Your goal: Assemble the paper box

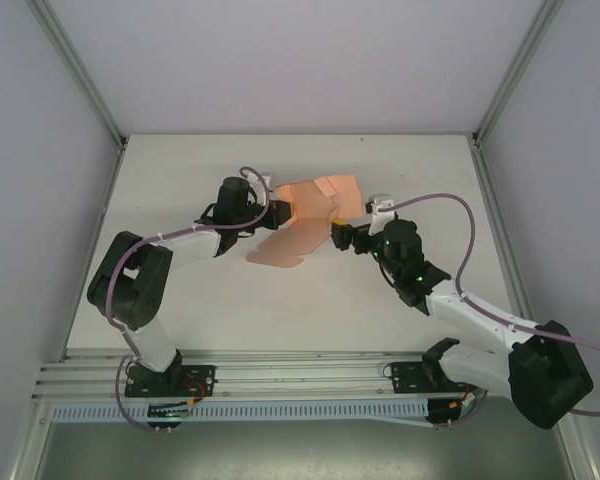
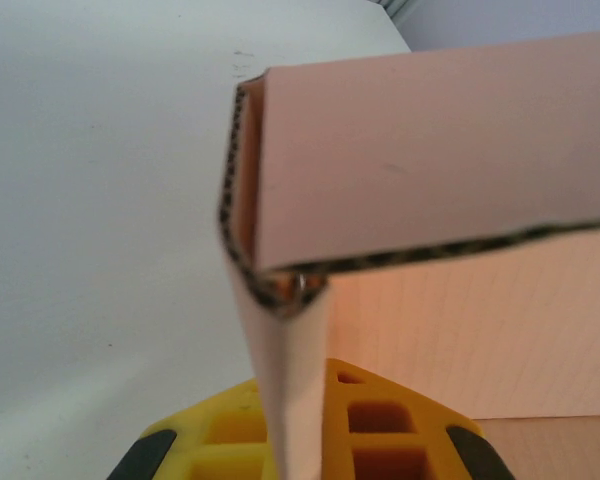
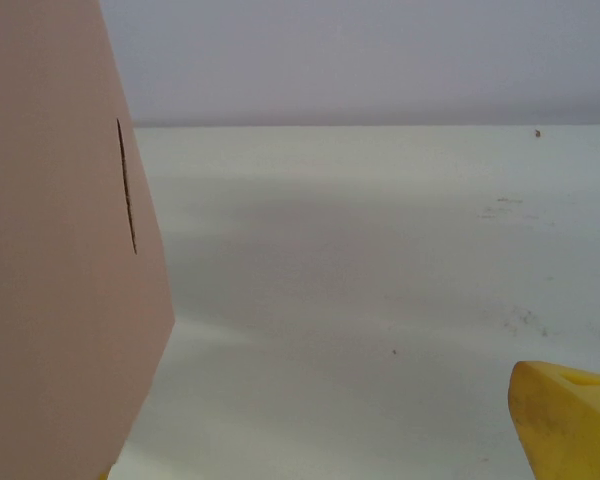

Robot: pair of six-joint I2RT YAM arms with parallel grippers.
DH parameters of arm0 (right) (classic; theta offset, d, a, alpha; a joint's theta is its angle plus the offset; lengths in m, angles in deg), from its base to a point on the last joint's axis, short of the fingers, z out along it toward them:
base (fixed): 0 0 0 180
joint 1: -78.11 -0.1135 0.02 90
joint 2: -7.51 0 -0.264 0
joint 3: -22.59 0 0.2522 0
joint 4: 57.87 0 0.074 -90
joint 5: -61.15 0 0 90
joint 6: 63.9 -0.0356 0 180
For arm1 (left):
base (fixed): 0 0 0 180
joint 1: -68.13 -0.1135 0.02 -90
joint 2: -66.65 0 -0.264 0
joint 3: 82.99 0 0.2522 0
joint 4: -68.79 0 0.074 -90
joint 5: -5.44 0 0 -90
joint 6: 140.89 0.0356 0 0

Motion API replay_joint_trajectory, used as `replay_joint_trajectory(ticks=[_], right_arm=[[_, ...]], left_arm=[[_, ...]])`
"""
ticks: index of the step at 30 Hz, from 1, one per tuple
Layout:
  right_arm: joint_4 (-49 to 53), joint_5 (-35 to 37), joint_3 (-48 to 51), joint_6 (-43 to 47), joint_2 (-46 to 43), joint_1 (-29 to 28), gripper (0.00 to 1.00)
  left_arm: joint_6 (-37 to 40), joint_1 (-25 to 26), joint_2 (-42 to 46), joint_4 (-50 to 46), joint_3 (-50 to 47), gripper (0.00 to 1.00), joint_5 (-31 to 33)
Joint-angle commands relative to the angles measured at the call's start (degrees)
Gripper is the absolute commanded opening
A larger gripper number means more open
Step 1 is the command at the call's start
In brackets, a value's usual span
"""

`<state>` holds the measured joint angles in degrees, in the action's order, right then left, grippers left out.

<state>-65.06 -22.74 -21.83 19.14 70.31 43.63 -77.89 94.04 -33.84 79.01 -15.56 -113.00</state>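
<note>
The paper box (image 1: 305,225) sits half-folded on the table (image 1: 280,310), and I have it between my two arms. My left end effector (image 1: 283,212) is at the box's left edge, clamped on one upright wall. In the left wrist view that wall drops straight down between my yellow fingers (image 2: 395,425). Its corrugated edge bends round a corner into a second panel running off to the right, and inside that corner the card glows a warmer orange.

My right end effector (image 1: 340,236) is at the box's right side, touching it or just beside it; from above I cannot tell which. Its fingers stand apart. In the right wrist view one yellow finger (image 3: 565,420) is well to the right of the box with bare table between, while a tilted pink panel with a thin dark slit (image 3: 127,190) rises on the left.

A loose flap (image 1: 275,250) lies flat on the table at the box's near left side. More flaps (image 1: 338,188) show at the box's far side.
</note>
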Motion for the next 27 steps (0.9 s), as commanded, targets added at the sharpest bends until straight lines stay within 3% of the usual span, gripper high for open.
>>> replay_joint_trajectory(ticks=[1, 8, 27], right_arm=[[2.2, 0.1, -4.7, 3.9, 2.1, 0.3, 0.99], [9.4, -1.8, -7.8, 7.4, 8.6, -0.4, 0.99], [24.7, 13.0, -18.2, 3.3, 19.9, -3.2, 0.99]], left_arm=[[5.8, 0.7, -1.8, -0.2, 0.6, 0.0, -3.4], [6.8, 0.7, -2.5, 0.1, 0.9, 0.0, -3.0], [15.9, 1.8, 2.2, 1.3, -1.7, 0.0, 1.1]])
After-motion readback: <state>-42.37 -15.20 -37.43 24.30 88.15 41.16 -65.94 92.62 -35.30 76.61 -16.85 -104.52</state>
